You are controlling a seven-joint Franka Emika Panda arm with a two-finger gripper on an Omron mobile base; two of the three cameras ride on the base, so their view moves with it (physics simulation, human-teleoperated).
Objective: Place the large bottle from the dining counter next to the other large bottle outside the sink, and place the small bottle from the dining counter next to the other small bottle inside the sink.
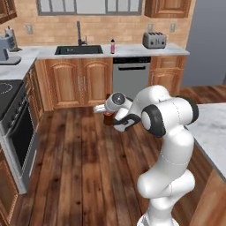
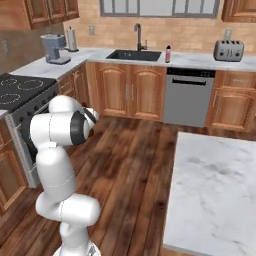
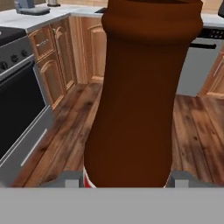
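Observation:
My gripper (image 1: 107, 116) is shut on a brown bottle (image 1: 107, 119), held in the air above the wooden floor in front of the sink cabinets. In the hand view this brown bottle (image 3: 140, 96) stands upright and close, with a red-and-white band around it, between the two fingertips of the gripper (image 3: 127, 180). A slim pink bottle (image 1: 112, 46) (image 2: 168, 53) stands on the far counter just right of the black sink (image 1: 78, 50) (image 2: 134, 55). The sink's inside is only partly visible from here. The marble dining counter (image 2: 215, 185) (image 1: 214, 126) lies to my right.
A stove (image 1: 9, 101) (image 2: 20, 90) lines the left side. The dishwasher (image 1: 131, 75) (image 2: 189, 97) sits right of the sink cabinets, with a toaster (image 1: 154, 40) (image 2: 228, 50) on the counter further right. A coffee machine (image 1: 6, 46) (image 2: 54, 48) stands on the left counter. Open wooden floor (image 1: 84, 150) lies ahead.

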